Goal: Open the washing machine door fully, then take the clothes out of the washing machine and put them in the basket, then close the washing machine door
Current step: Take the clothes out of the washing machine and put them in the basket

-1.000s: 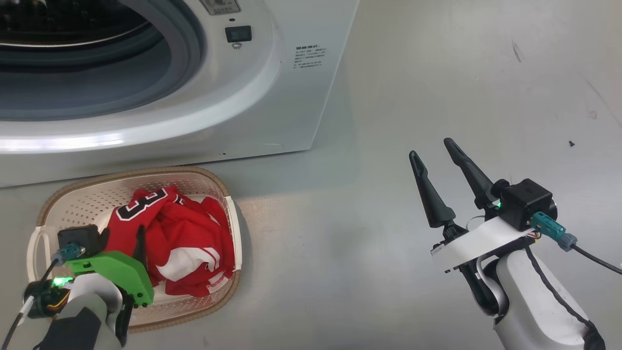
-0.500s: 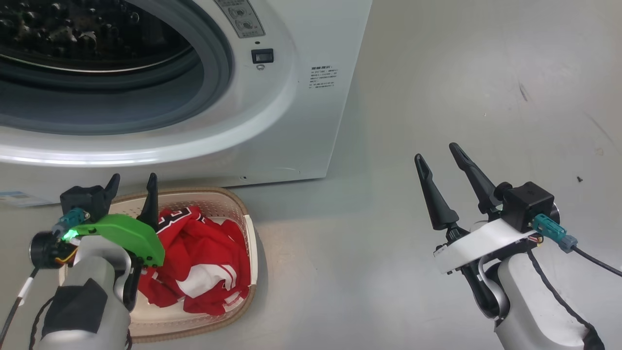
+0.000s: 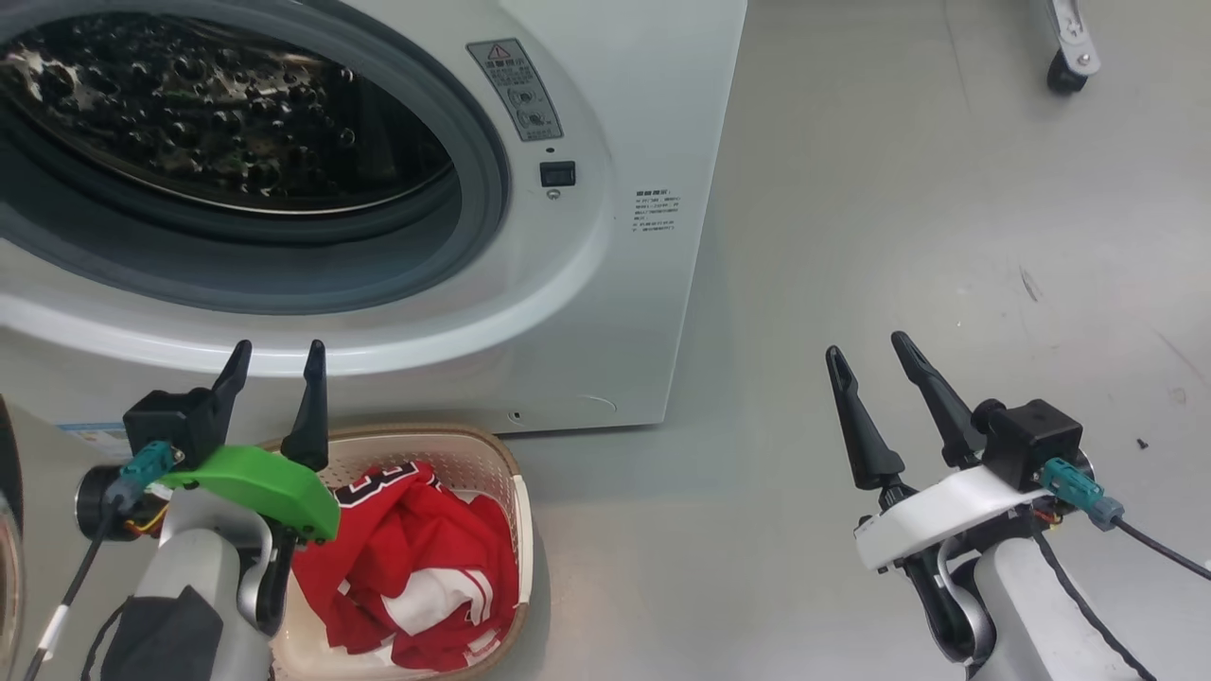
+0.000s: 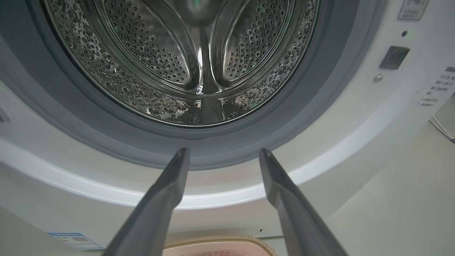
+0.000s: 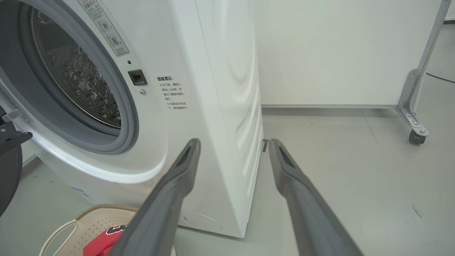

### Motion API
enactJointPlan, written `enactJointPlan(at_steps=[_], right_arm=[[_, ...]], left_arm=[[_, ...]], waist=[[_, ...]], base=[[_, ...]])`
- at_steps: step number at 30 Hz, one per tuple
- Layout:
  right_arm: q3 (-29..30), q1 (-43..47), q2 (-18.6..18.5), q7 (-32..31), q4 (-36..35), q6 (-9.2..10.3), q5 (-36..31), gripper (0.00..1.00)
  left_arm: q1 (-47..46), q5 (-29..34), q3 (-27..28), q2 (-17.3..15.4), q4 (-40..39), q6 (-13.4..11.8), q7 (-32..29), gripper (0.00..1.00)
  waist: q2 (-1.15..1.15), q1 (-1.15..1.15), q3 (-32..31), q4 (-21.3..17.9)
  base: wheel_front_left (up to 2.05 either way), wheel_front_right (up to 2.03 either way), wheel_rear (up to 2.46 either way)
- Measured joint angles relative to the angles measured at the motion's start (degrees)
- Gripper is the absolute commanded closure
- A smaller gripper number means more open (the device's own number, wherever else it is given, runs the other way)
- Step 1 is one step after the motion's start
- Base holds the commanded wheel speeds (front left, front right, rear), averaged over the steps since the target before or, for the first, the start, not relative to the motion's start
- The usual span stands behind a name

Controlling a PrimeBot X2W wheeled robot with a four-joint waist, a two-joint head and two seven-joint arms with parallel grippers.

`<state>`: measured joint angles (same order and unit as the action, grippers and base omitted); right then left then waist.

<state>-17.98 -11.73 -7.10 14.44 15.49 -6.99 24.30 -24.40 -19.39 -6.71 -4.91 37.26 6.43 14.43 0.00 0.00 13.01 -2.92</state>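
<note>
The white washing machine [image 3: 624,123] fills the upper left, its grey-ringed mouth uncovered. Its dimpled steel drum [image 4: 199,53] has no clothes in it. A sliver of the washing machine door's black rim [image 5: 6,177] shows at the far left, swung wide. The red and white clothes [image 3: 416,567] lie heaped in the cream basket [image 3: 478,452] on the floor before the machine. My left gripper [image 3: 274,355] is open and holds nothing, raised over the basket's back left corner and pointing at the drum mouth. My right gripper [image 3: 866,345] is open over bare floor, well right of the machine.
Grey floor [image 3: 899,218] stretches right of the machine. A metal frame leg on a caster [image 3: 1067,57] stands at the far right, near a white wall [image 5: 337,53]. A small blue label [image 4: 74,240] sits low on the machine's front.
The head camera tilted up, showing more of the drum. My left gripper rose out of the basket, leaving the clothes there, and now points at the machine. The right gripper barely moved.
</note>
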Motion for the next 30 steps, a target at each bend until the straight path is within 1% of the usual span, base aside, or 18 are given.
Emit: enactJointPlan(at_steps=[11, 30], right_arm=[[0.6, 3.0, 1.2, 0.0, 0.0, 0.0, 0.4, 0.0], [1.1, 6.6, 1.7, 0.0, -0.4, 0.0, 0.4, 0.0]], left_arm=[[7.9, 0.0, 1.4, 0.8, -7.8, 0.0, 0.0, 0.0], [17.7, 1.3, 2.4, 1.7, -16.9, 0.2, 0.0, 0.0]], waist=[[0.0, 0.0, -5.8, 0.6], [0.0, 0.0, -10.3, 0.8]], base=[[0.0, 0.0, 0.0], [0.0, 0.0, 0.0]])
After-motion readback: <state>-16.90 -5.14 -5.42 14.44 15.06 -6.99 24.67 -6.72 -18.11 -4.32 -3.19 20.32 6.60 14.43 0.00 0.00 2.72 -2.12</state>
